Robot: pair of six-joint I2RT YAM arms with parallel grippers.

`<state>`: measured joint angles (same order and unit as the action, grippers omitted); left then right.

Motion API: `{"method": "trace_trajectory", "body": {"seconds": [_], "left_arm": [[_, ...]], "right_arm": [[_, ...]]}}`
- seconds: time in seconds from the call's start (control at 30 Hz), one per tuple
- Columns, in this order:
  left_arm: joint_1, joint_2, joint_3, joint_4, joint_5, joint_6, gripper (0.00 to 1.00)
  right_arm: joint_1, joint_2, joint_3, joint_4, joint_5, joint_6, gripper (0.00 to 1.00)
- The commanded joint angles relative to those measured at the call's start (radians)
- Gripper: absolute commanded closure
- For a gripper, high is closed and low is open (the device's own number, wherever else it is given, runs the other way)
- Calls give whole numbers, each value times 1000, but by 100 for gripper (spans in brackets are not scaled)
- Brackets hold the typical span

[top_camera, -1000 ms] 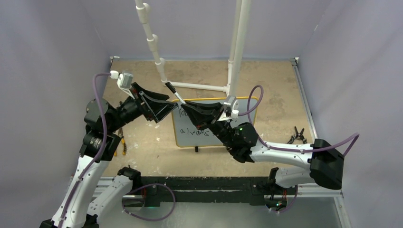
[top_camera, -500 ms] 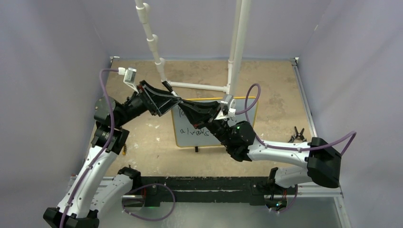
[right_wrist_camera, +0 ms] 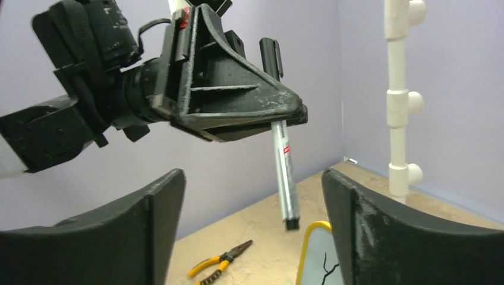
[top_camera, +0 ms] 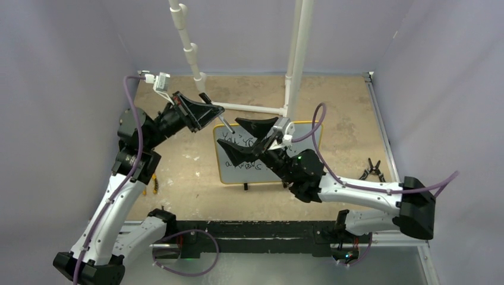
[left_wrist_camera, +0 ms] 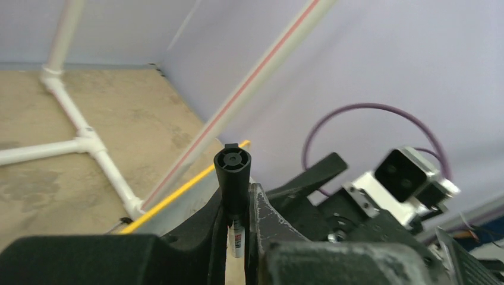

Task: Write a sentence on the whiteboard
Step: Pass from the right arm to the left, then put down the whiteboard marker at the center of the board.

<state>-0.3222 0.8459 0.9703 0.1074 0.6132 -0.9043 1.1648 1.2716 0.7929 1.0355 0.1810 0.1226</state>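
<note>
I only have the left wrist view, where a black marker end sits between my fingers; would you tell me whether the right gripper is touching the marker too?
Observer: No. In the right wrist view the right gripper stands wide open, with one finger on either side of the marker and both clear of it. Only the left gripper is shut on it.
Operator: Thank you. How does the marker hang?
Observer: Nearly upright, with its silver barrel pointing down below the left gripper, near the whiteboard and its yellow corner.
Operator: Is there writing on the board?
Observer: Yes. The top view shows the sentence in two lines, and the right gripper covers part of the upper one.
</note>
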Motion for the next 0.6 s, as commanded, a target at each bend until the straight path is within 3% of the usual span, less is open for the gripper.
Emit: {"method": "trace_trajectory", "body": {"seconds": [0.0, 0.13, 0.23, 0.4, 0.57], "left_arm": [[0, 64, 188, -273, -173, 252, 100], [7, 187, 344, -500, -351, 475, 100], [17, 247, 378, -604, -459, 572, 100], [39, 317, 300, -698, -572, 671, 100], [75, 394, 172, -728, -567, 694, 100]], "right_arm": [[4, -149, 31, -182, 81, -46, 2], [4, -234, 104, -472, 171, -65, 1], [3, -290, 147, -643, 273, -60, 1], [-8, -344, 237, -889, 507, -50, 1], [-94, -452, 229, -938, 536, -54, 1]]}}
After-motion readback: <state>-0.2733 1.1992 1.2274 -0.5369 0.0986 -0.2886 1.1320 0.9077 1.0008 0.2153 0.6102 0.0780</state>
